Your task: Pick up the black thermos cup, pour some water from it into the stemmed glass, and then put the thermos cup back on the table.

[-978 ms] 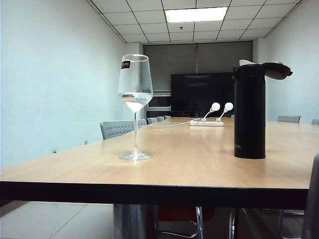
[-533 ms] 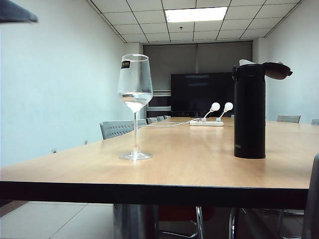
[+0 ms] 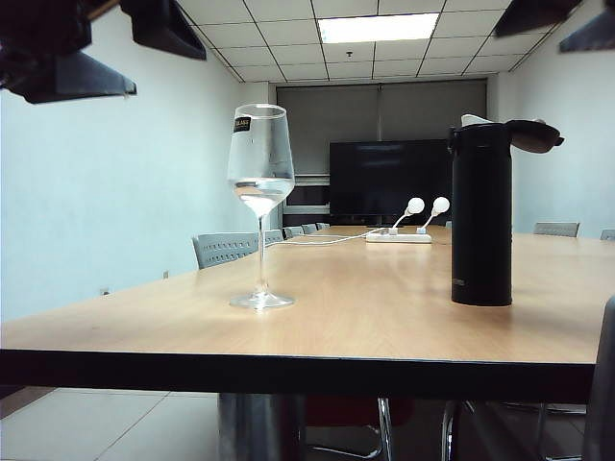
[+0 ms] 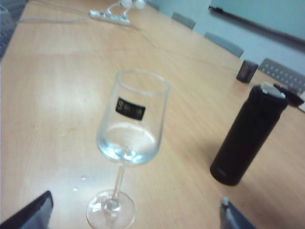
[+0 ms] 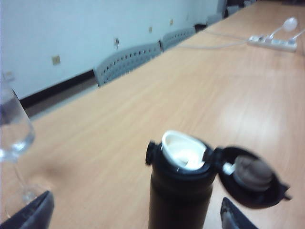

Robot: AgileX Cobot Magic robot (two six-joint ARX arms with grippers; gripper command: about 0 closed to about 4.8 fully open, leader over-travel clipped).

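Both grippers were wide apart, holding nothing: left gripper (image 4: 136, 214) hung up and to the left of the stemmed glass (image 3: 260, 206), right gripper (image 5: 136, 214) up and to the right of the black thermos cup (image 3: 482, 216). Glass stood upright on the table (image 3: 365, 307) with a little water in the bowl; thermos stood upright well to its right, flip lid (image 5: 252, 176) hinged open, whitish spout (image 5: 183, 150) exposed. A white power strip (image 3: 398, 237) lay farther back.

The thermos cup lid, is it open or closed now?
Open. The black thermos cup stands upright, its flip lid hangs back beside the whitish spout.
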